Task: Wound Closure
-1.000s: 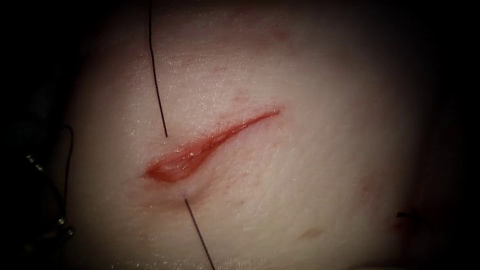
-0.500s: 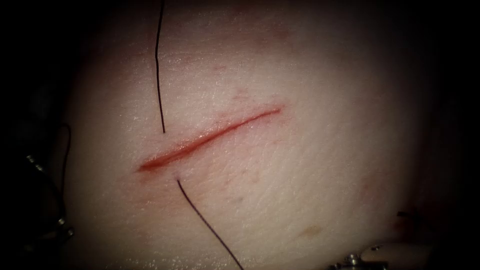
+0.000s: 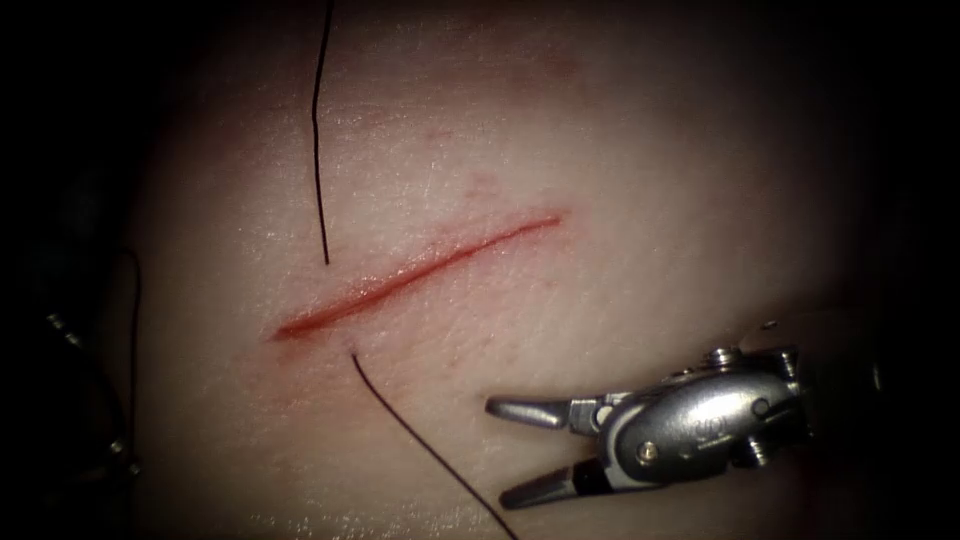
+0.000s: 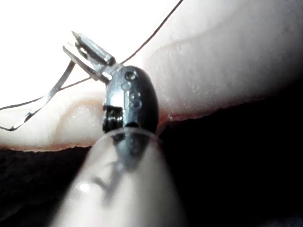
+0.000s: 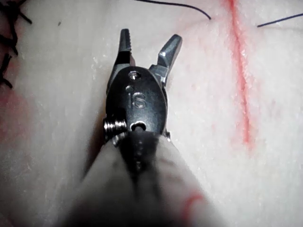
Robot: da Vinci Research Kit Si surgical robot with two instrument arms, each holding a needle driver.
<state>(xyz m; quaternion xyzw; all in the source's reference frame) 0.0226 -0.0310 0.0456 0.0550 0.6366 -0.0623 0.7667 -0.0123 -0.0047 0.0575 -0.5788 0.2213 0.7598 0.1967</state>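
The right gripper (image 3: 497, 452) comes in from the right edge of the endoscope view. Its shaft lies almost level and its wrist is straight in line with it, tips pointing left. Its two jaws are spread wide in a V, one above the other, with nothing between them. The right wrist view shows the same gripper (image 5: 150, 37) with both toothed jaws parted and bare. The left gripper (image 4: 87, 52) is bent at the wrist away from its shaft, jaws clamped together on the needle (image 4: 52, 94) near one end of its curve
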